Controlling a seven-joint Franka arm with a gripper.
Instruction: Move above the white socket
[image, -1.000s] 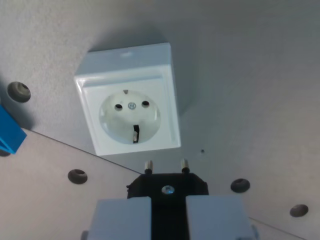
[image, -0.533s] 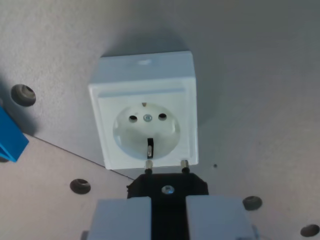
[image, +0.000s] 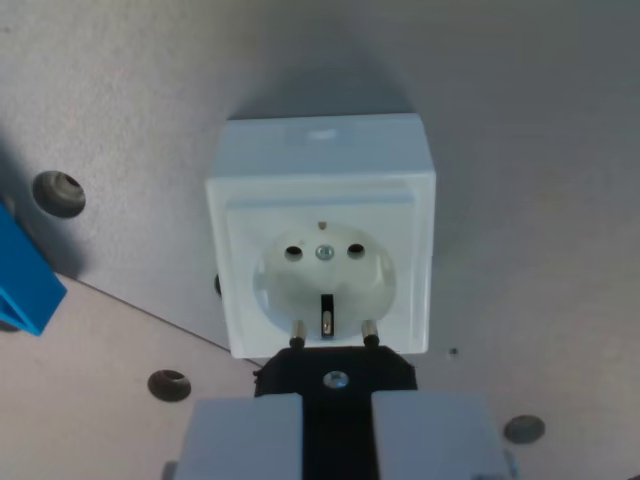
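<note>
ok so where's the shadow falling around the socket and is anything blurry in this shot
In the wrist view, a soft shadow lies on the grey board beyond the top edge of the white socket; the blue block also casts one, up and toward the wrist view's right. The socket looks fairly sharp, with no strong glare; the gripper holding the black plug is slightly soft.

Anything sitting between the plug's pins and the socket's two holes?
Nothing: in the wrist view only the bare white socket recess and its earth clip lie between the black plug pins and the holes.
</note>
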